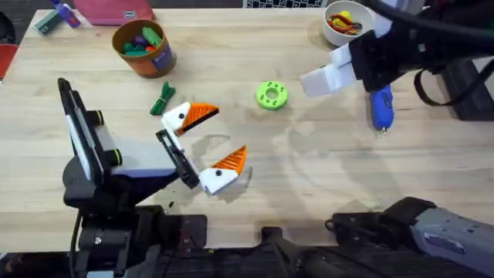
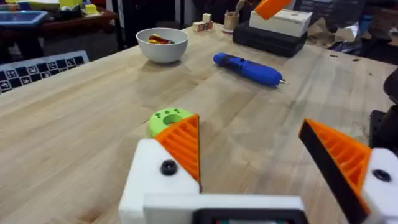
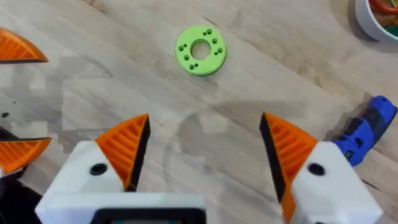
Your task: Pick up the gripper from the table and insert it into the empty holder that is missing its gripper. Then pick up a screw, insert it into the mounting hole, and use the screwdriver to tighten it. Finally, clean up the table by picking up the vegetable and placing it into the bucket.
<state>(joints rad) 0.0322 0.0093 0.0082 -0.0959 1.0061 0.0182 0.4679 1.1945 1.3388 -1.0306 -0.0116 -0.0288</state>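
Left pincer [image 1: 210, 147], spread wide, sits near the green disc [image 1: 271, 95].

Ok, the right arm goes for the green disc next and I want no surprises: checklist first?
1. Right claw open: ok.
2. Green round plastic disc with holes lies flat, nothing touching it: ok.
3. Right claw over the disc: not ok, it is off to one side.
4. Left claw open, empty, apart from the disc: ok.
5. Blue screwdriver apart from the disc: ok.
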